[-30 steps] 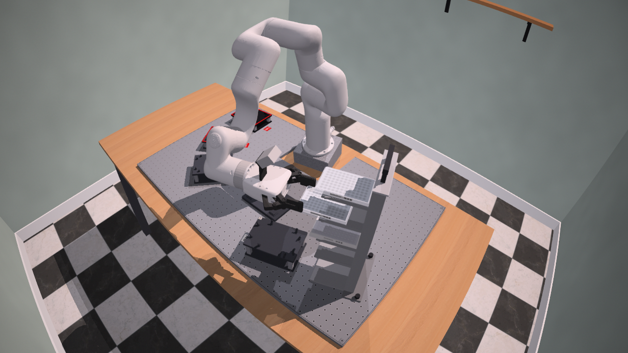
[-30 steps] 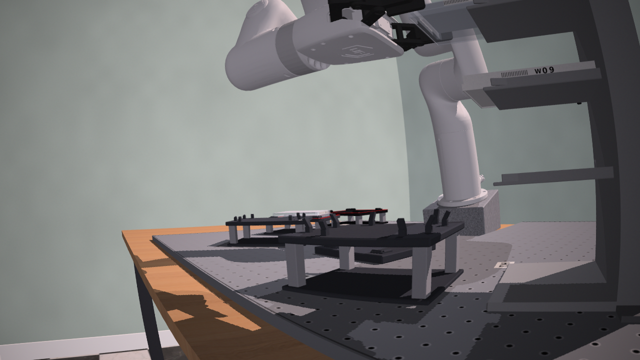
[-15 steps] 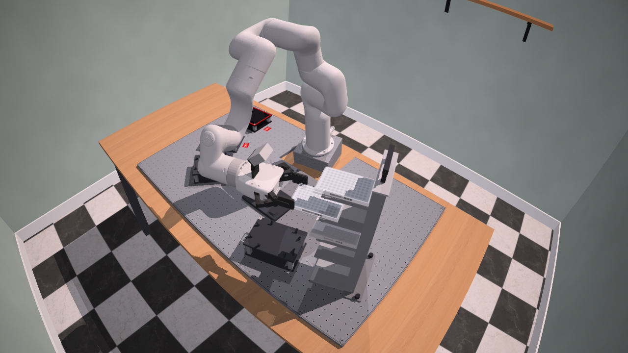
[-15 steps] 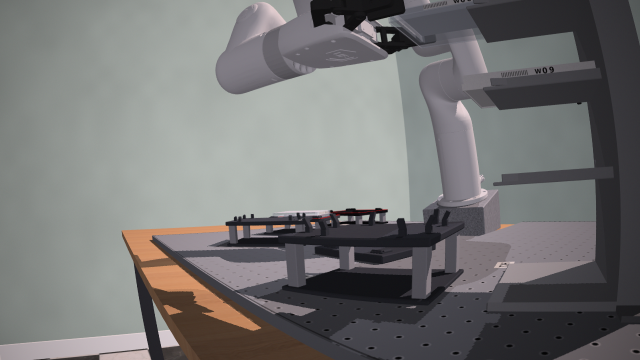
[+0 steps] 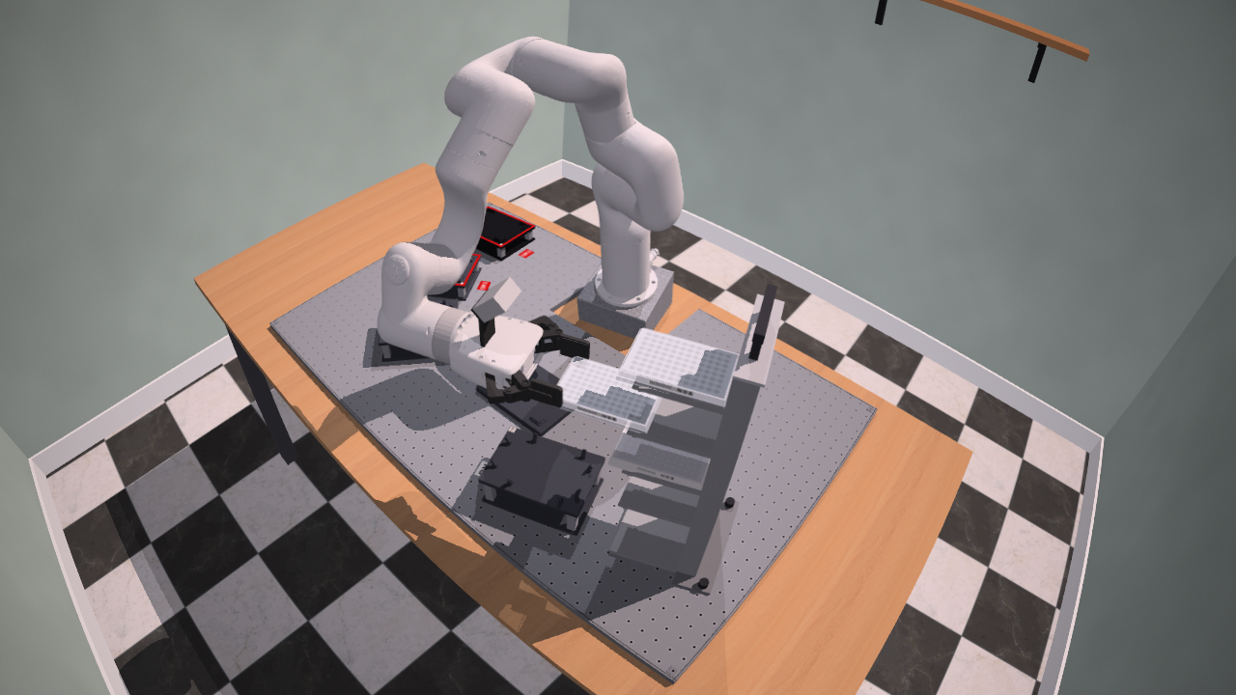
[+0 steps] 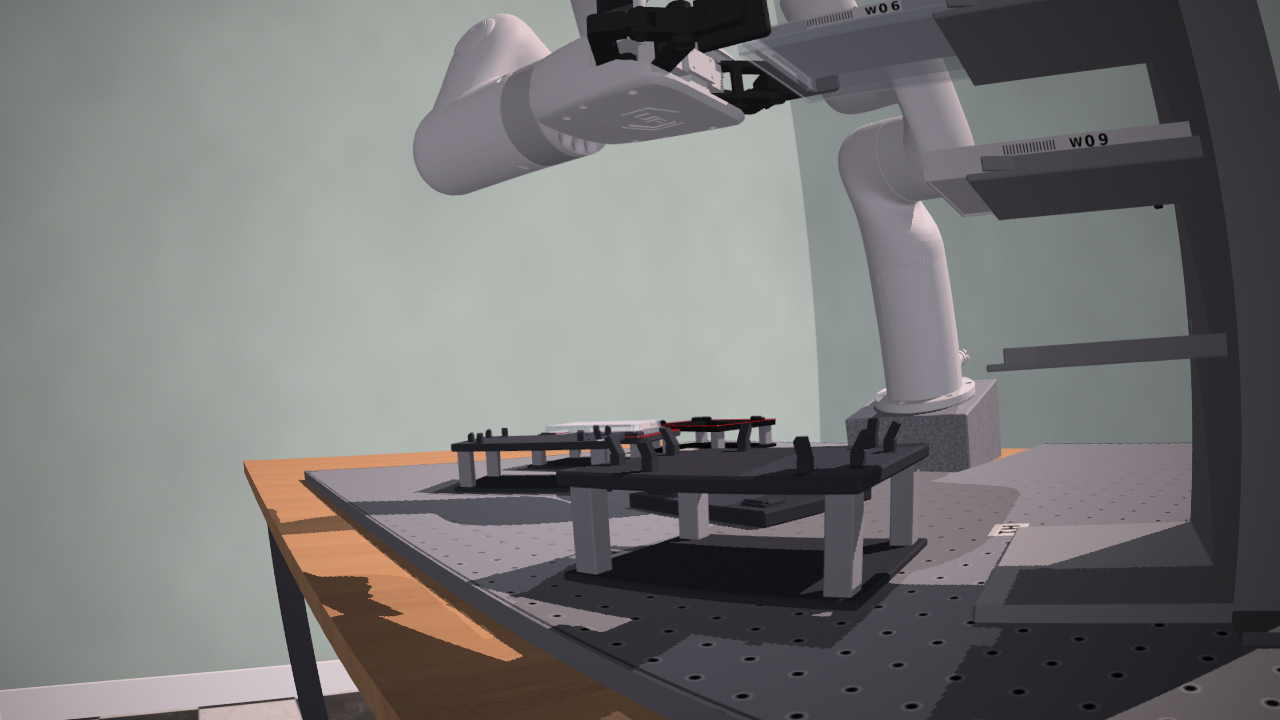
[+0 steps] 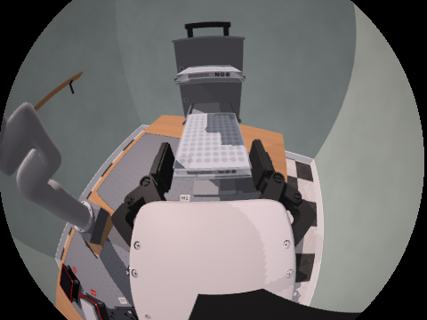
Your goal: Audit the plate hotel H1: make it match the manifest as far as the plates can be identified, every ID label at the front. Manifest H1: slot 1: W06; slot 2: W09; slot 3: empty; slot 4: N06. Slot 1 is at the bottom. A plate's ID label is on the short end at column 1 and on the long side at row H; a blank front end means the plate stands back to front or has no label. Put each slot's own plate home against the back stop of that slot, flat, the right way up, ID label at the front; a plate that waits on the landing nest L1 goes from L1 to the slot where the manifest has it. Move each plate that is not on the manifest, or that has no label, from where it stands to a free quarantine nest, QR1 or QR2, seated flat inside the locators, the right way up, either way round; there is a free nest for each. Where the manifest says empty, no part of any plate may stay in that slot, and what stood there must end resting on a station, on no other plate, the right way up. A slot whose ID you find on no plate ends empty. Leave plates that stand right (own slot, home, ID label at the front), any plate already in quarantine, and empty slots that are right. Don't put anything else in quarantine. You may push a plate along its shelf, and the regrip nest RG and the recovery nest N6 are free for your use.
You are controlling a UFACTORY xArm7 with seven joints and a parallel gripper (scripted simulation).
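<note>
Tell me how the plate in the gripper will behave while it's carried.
Probably stiff: the plate juts level from the gripper without sagging. Likely light, being thin and translucent. Held only at one end, it may tilt or slip if jolted.

Top-slot plate (image 7: 210, 74) label reads N06; hotel (image 6: 1230, 295) top in view.

Four well plates (image 5: 604, 393), five nests (image 5: 540, 484), one plate hotel (image 5: 749, 372).

A wooden table (image 5: 864, 553) stands on checkered floor (image 5: 259, 562) (a rail (image 5: 1006, 25) on the wall).
</note>
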